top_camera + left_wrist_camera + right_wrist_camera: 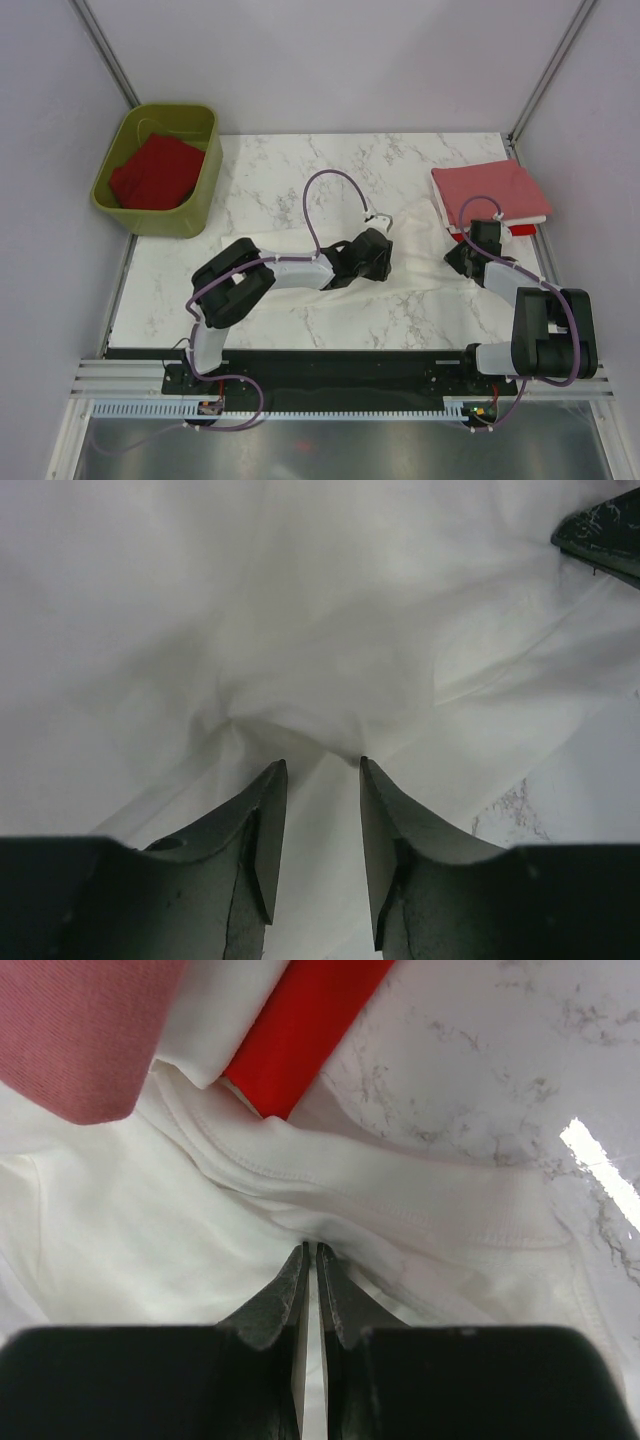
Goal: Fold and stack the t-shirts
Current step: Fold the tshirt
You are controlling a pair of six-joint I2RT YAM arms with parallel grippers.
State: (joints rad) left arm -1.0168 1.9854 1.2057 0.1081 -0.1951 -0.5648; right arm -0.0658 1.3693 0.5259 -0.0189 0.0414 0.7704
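Observation:
A white t-shirt (425, 255) lies spread and rumpled across the middle of the marble table. My left gripper (378, 262) rests on its centre. In the left wrist view the left gripper (322, 765) is open, with the white cloth (300, 630) puckered at its tips. My right gripper (458, 262) is at the shirt's right end. In the right wrist view the right gripper (311, 1248) is shut on a fold of the white shirt (150, 1220). A folded stack lies at the back right, with a salmon pink shirt (490, 188) on top and a red shirt (300, 1030) under it.
An olive-green tub (200, 205) stands at the back left with a red t-shirt (155, 172) in it. Bare marble table (300, 170) shows behind the white shirt. Grey walls close in both sides. A purple cable (330, 180) loops above the left arm.

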